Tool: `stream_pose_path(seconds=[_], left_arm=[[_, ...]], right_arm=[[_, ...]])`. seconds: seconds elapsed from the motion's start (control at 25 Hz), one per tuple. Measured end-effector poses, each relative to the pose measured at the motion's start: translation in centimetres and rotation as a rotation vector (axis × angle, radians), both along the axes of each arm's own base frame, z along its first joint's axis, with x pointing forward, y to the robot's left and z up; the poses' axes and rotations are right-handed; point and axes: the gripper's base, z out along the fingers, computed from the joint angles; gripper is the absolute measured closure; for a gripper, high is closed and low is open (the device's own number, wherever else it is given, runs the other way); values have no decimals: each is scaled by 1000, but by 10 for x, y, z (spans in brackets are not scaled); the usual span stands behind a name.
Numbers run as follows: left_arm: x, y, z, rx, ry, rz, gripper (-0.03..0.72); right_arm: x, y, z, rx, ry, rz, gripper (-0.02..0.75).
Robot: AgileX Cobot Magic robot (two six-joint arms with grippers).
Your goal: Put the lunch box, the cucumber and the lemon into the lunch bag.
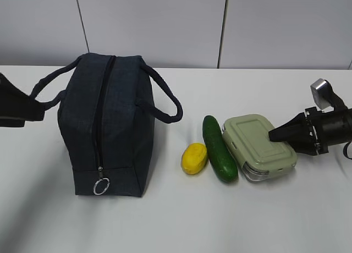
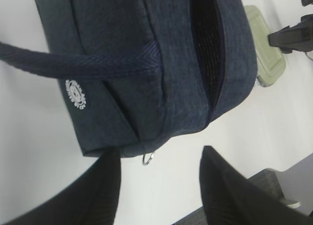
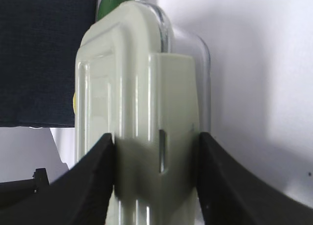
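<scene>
Box (image 1: 258,146) lies on table (image 1: 247,225) at right, green lid up, touching cuke (image 1: 219,148) on its left; lemon (image 1: 194,158) just beside cuke, further left. Bag (image 1: 107,126) stands well left of them, zipper open along top, ring pull (image 1: 101,186) at near end.

R arm reaches in low from right edge, roughly level w/ table. R gripper (image 3: 156,159) straddles box's end: fingers (image 3: 95,178) hug its top and bottom, pinching it.

L arm at far left by bag handle (image 1: 47,91). L gripper (image 2: 159,186) hovers off bag's end, jaws spread, nothing between them.
</scene>
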Motion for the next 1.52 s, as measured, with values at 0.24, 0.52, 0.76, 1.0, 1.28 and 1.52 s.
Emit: stream_pose_path(seconds=[0.24,0.52,0.76,1.0,1.28,1.52], left_arm=[[13,-6,-13,-23,10,-10,327],[33,-36,-25,16,-10,-67,326],[59,-45,-18,60,-22,-66,326],[64,-41,-31,146,53,-74,361],[63,-38,-34,208,51,-106,672],[61,-36,-34,249,59,-141,694]], right_arm=[[0,0,0,0,0,0,365],[0,0,0,1,0,0,365],[0,0,0,1,2,-1,365],[0,0,0,2,4,-2,365],[0,0,0,3,3,-3,366],[0,0,0,8,14,-13,366]])
